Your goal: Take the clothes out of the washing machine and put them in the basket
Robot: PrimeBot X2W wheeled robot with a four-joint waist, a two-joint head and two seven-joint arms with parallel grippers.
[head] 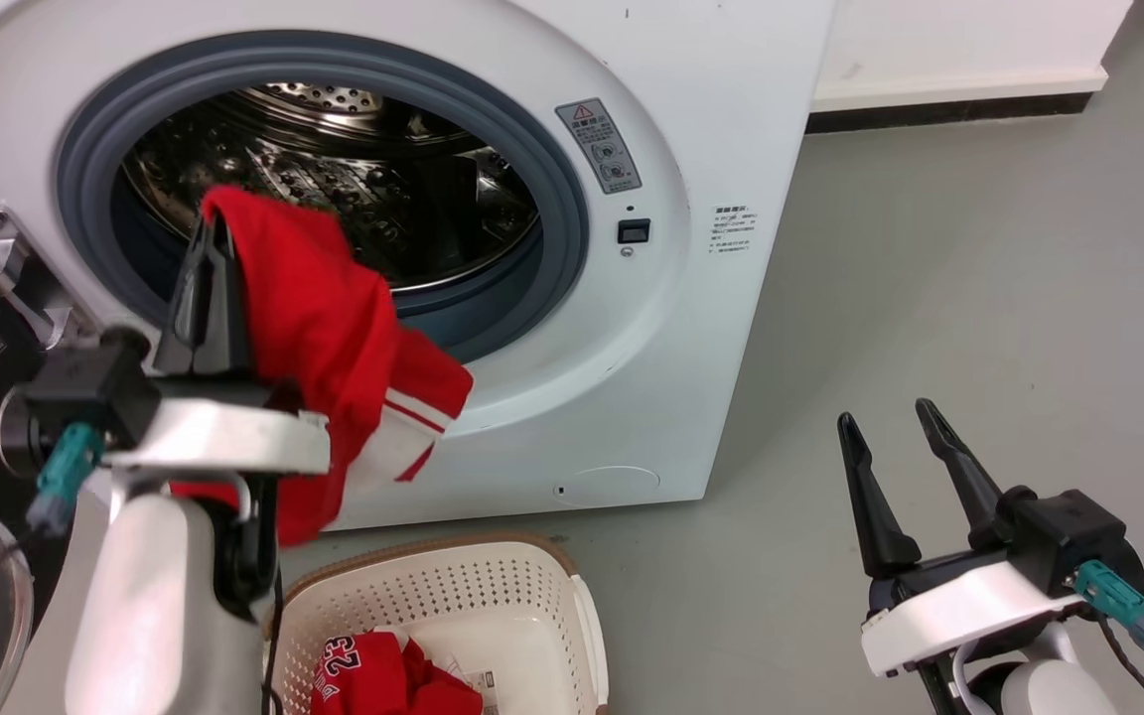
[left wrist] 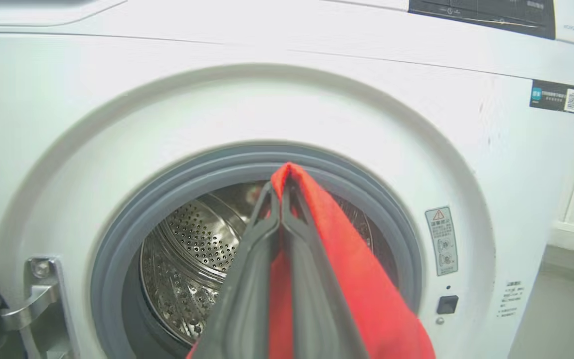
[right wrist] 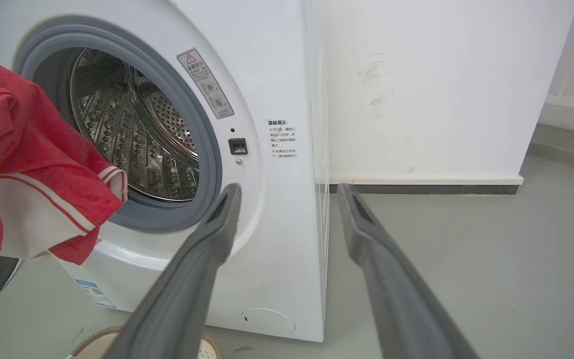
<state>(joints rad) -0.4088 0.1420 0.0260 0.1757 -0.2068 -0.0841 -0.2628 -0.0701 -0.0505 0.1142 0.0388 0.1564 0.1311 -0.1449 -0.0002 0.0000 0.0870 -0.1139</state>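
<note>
L fingers [head: 205, 308] clamped shut on red garment [head: 324, 318] w/ white trim. Garment hangs in front of washer [head: 711, 119] opening, lower end near basket [head: 433, 551] left rim. Jersey [head: 373, 670] w/ 23 lies in basket. R fingers [head: 868, 497] spread wide, holding nothing, over floor [head: 979, 298] at right, well apart from washer.

Our left gripper [left wrist: 280, 188] pinches a red garment [left wrist: 352, 284] before the washing machine [left wrist: 317, 99].
At lower centre we see both fingers pressed together on the cloth, which drapes toward the lower right across the grey seal [left wrist: 132, 234] and steel drum [left wrist: 192, 249].
</note>
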